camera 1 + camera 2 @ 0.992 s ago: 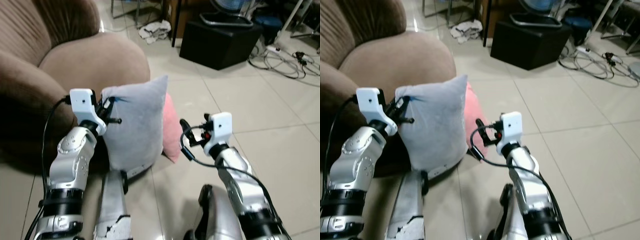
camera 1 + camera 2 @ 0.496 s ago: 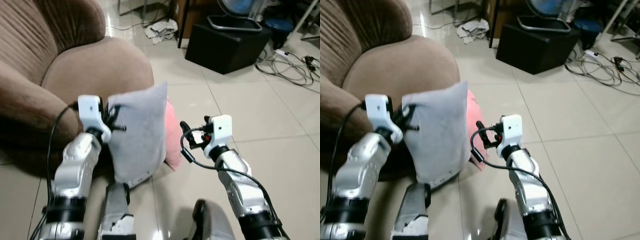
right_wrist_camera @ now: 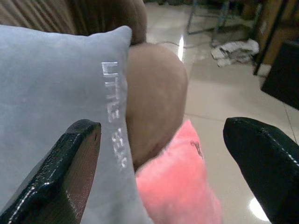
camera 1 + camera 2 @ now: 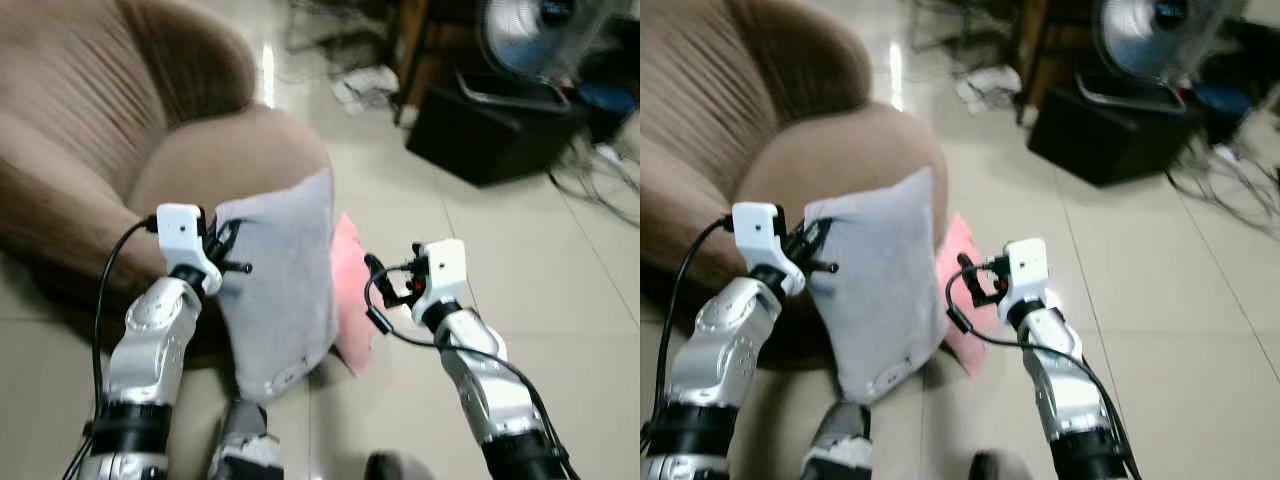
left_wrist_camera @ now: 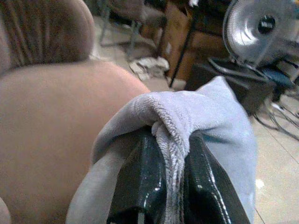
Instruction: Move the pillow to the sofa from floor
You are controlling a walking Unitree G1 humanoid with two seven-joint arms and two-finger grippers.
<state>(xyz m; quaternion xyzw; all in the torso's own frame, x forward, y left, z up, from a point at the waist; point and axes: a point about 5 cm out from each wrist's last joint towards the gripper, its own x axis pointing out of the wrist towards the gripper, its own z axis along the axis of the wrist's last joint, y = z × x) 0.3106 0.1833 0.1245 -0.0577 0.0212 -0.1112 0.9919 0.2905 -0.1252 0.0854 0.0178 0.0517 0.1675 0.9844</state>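
The left gripper (image 5: 170, 186) has its jaws clamped on a top corner of the grey pillow (image 4: 285, 285), which hangs beside the brown sofa (image 4: 120, 140). The right gripper (image 3: 168, 172), jaws spread wide, hovers near a pink pillow (image 4: 352, 300) on the tiled floor (image 4: 560, 270).

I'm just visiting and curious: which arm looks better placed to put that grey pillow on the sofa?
Left. Its gripper is shut on the pillow, right beside the sofa. The right gripper is open, holding nothing.
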